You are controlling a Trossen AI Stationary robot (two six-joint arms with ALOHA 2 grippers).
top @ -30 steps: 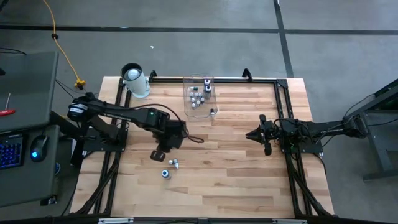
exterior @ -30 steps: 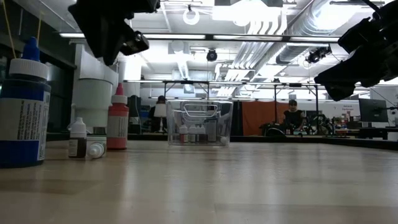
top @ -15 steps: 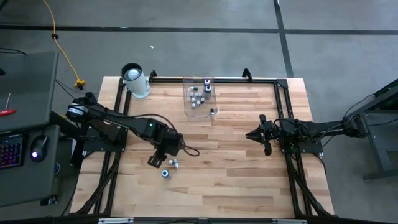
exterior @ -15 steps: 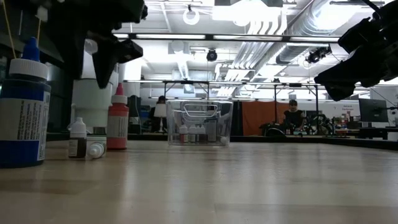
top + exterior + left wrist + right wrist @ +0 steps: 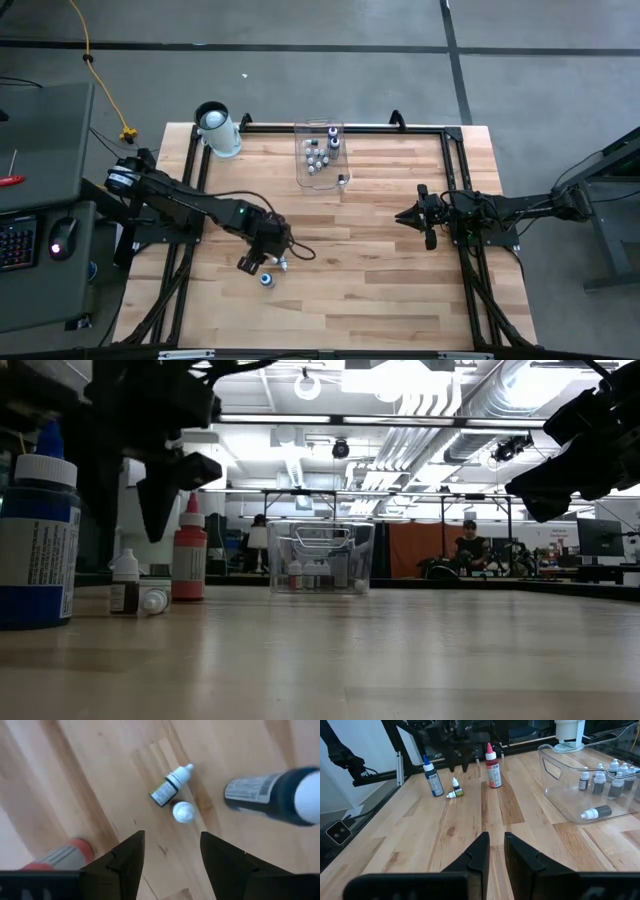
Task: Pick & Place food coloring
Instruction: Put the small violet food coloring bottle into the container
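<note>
bottles (image 5: 455, 789) on table (image 5: 470, 827), clear bin (image 5: 580, 782)

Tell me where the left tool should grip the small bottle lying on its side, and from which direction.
Grip the small lying bottle across its dark labelled body, not the tapered white tip, coming straight down from above. The left tool hangs open over it. A small upright bottle stands close beside the lying one, so the fingers should probably straddle the body clear of that neighbour.

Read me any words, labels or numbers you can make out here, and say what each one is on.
None can be read.
Blue-capped bottle: printed label, text too small.
Small lying bottle: label blurred.
Red bottle: label too small.
Bottles in the clear bin: no readable print.
</note>
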